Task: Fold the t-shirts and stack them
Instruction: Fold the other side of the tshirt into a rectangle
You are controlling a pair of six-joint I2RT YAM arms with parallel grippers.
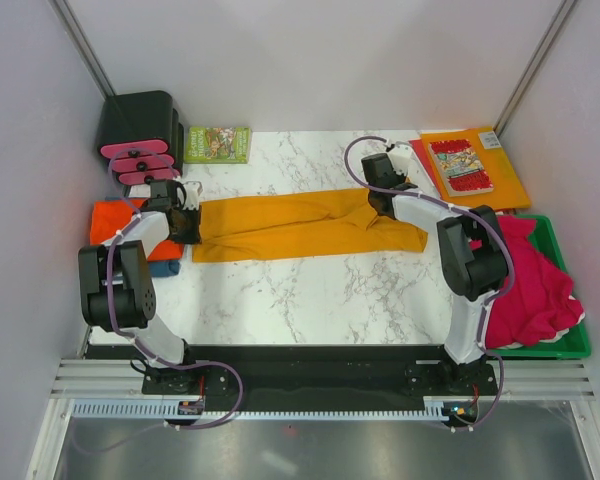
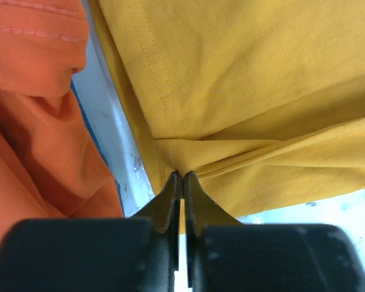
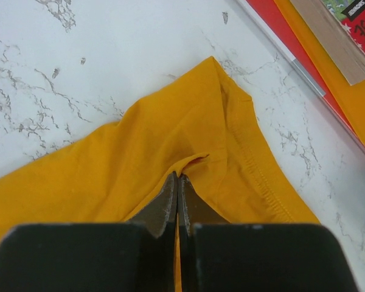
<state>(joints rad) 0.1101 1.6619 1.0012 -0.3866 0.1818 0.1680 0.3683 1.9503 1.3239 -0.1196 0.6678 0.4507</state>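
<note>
Marble counter, centre frame: mustard t-shirt stretched between left gripper and right gripper, both pinching cloth. Folding step; next likely needs ends carried together.

The soft mustard-yellow cloth t-shirt lies folded into a long, wrinkled band running left to right. Just beside its left end, a bright red-orange t-shirt sits bunched over a blue t-shirt. Crimson-pink t-shirts are heaped far right.
</note>
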